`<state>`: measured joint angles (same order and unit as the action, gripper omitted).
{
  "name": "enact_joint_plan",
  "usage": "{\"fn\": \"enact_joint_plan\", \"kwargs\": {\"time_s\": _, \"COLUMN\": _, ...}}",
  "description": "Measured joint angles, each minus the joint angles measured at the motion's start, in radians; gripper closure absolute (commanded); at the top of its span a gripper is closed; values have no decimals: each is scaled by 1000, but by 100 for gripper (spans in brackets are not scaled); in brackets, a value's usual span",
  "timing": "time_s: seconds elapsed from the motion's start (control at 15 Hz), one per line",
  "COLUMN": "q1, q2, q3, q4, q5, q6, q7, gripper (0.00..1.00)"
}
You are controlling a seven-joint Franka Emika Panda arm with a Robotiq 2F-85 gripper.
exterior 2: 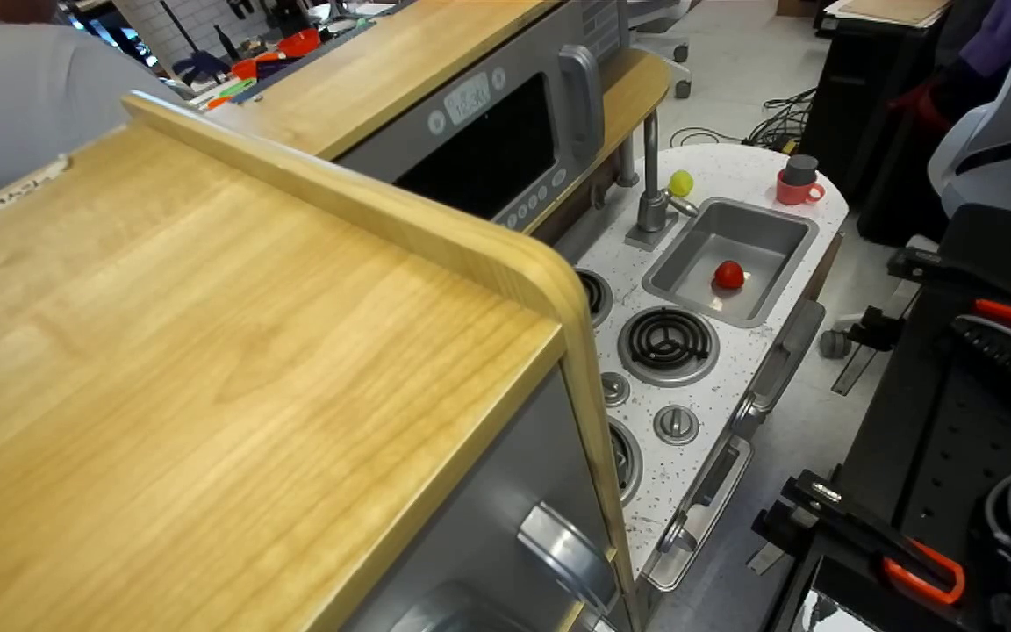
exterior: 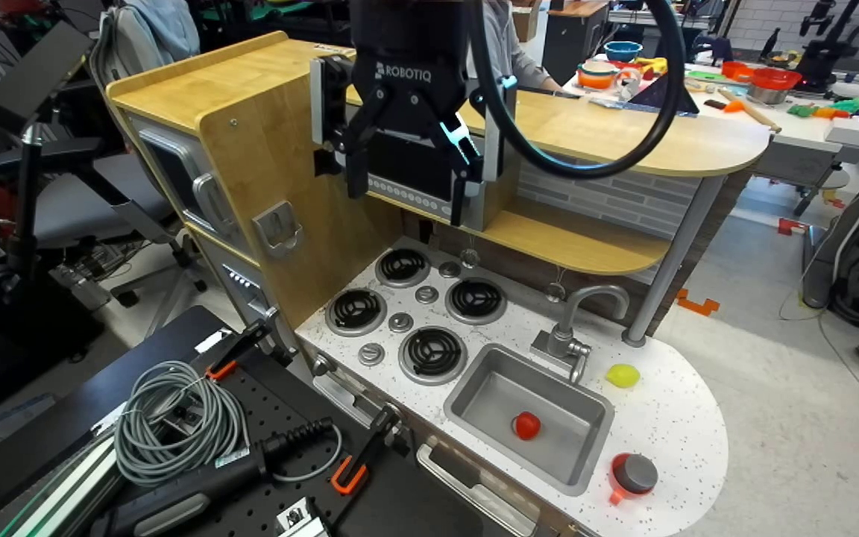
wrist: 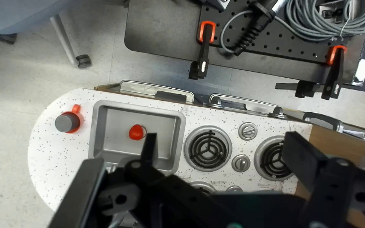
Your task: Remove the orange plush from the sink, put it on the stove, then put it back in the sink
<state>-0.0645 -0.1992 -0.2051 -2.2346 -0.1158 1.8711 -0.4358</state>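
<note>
The orange plush (exterior: 526,425), a small red-orange lump, lies on the floor of the grey metal sink (exterior: 489,388). The plush shows in an exterior view (exterior 2: 728,275) and in the wrist view (wrist: 136,132), inside the sink (wrist: 138,106). The stove (exterior: 433,356) has black coil burners with silver rings left of the sink in that view; the wrist view shows it (wrist: 208,148) partly behind my fingers. My gripper (exterior: 408,200) is open and empty, high above the stove in front of the microwave. In the wrist view its fingers (wrist: 222,142) stand wide apart, away from the plush.
A grey faucet (exterior: 575,328) rises behind the sink. A yellow-green piece (exterior: 622,375) and a red cup with a grey piece in it (exterior: 632,475) stand on the white top. A wooden shelf (exterior: 586,246) and a tall wooden cabinet (exterior 2: 295,395) flank the stove.
</note>
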Motion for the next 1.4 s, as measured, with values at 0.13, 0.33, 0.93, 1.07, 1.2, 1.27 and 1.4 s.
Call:
{"fn": "enact_joint_plan", "kwargs": {"time_s": 0.13, "q1": -2, "q2": 0, "q3": 1, "q4": 0, "q5": -2, "q6": 8, "q7": 9, "gripper": 0}}
{"fn": "enact_joint_plan", "kwargs": {"time_s": 0.33, "q1": -36, "q2": 55, "q3": -3, "q4": -42, "q5": -81, "q6": 133, "q7": 36, "gripper": 0}}
{"fn": "enact_joint_plan", "kwargs": {"time_s": 0.93, "q1": -159, "q2": 411, "q3": -35, "q4": -64, "q5": -117, "q6": 607, "q7": 139, "gripper": 0}}
{"fn": "enact_joint_plan", "kwargs": {"time_s": 1.07, "q1": -167, "q2": 472, "q3": -41, "q4": -44, "q5": -118, "q6": 661, "q7": 163, "gripper": 0}}
{"fn": "enact_joint_plan", "kwargs": {"time_s": 1.2, "q1": -168, "q2": 534, "q3": -49, "q4": -15, "q5": -118, "q6": 700, "q7": 190, "gripper": 0}}
{"fn": "enact_joint_plan", "kwargs": {"time_s": 1.27, "q1": -168, "q2": 564, "q3": -50, "q4": 0, "q5": -118, "q6": 712, "q7": 203, "gripper": 0}}
{"fn": "enact_joint_plan", "kwargs": {"time_s": 1.4, "q1": -168, "q2": 625, "q3": -49, "q4": 32, "q5": -118, "q6": 731, "q7": 224, "gripper": 0}}
